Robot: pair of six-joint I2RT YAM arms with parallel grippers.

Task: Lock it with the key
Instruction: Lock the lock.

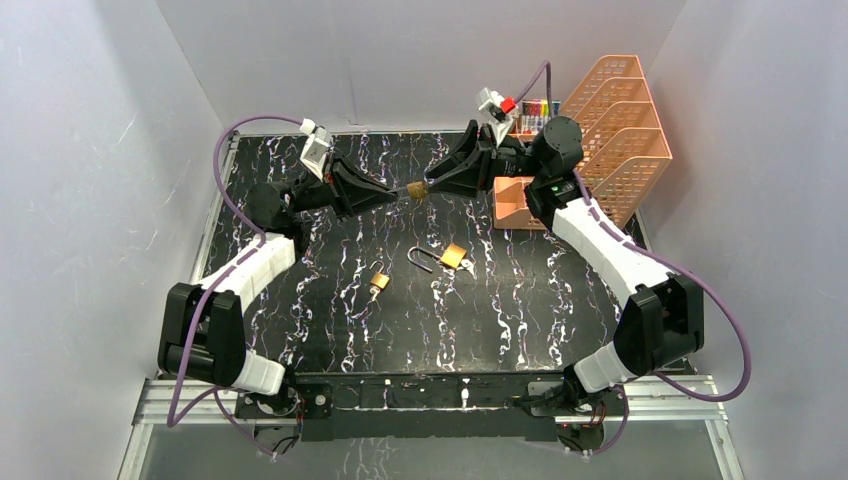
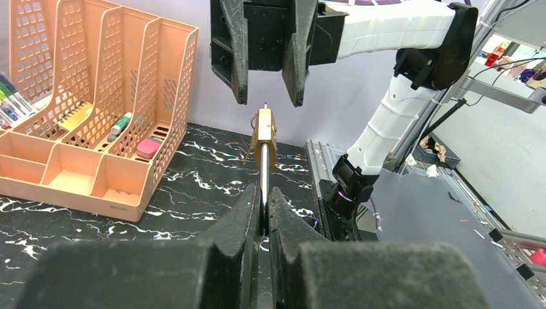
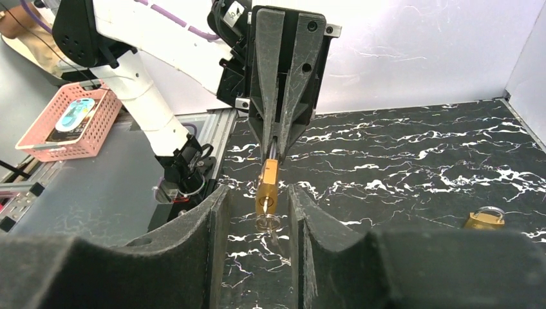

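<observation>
1. Fingers (image 2: 243, 215) of the left gripper (image 1: 393, 193) are pinched tight on the steel shackle (image 2: 263, 183) of a brass padlock (image 2: 264, 138), holding it in the air over the table (image 1: 560, 300)
2. Right gripper (image 2: 269, 102) faces it, jaws apart on either side of the padlock body without touching
3. Whether a key sits in this padlock cannot be told
4. Two other padlocks lie mid-table, one with its shackle swung open (image 1: 452, 256), one smaller (image 1: 379, 281); an orange organiser (image 1: 615, 130) stands far right
</observation>
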